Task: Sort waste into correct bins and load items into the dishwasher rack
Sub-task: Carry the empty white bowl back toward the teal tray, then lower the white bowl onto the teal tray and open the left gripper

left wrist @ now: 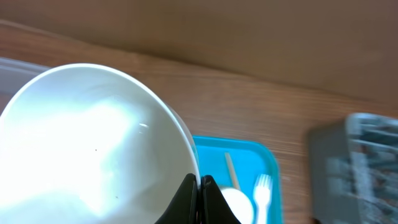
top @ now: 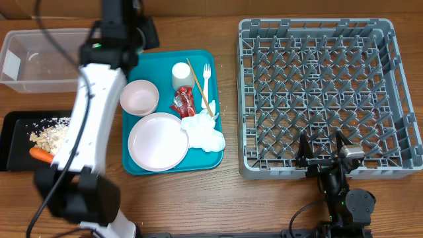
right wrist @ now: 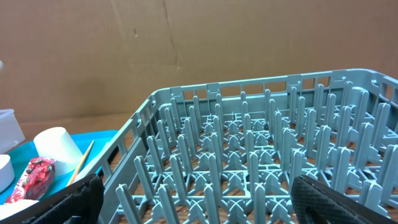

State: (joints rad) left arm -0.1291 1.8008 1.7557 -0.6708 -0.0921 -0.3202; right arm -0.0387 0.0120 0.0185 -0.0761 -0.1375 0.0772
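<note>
Left wrist view: we see a white bowl (left wrist: 93, 149) filling the left of the frame, tipped on edge, its rim clamped between the closed fingers of the left gripper (left wrist: 199, 186). Beyond the bowl lies a corner of the teal tray (left wrist: 267, 155), carrying the white fork (left wrist: 262, 190) and the thin wooden stick (left wrist: 231, 171).

Overhead view: we cannot see the held bowl, as the left arm (top: 92, 112) covers it. The arm reaches to the far side of the table, between the clear tub (top: 33, 63) and the teal tray. On that tray sit the second bowl (top: 139, 97), the round plate (top: 157, 141), the white cup (top: 182, 74), the red wrapper (top: 182, 102) and the crumpled napkin (top: 205, 132). The napkin touches the plate. To the left, the black tray (top: 10, 132) holds beige food scraps (top: 51, 135) and the orange carrot (top: 41, 155). To the right stands the grey rack (top: 243, 99), with nothing in it. The right gripper (top: 324, 151) rests at the rack's near edge, fingers spread wide apart, holding nothing
</note>
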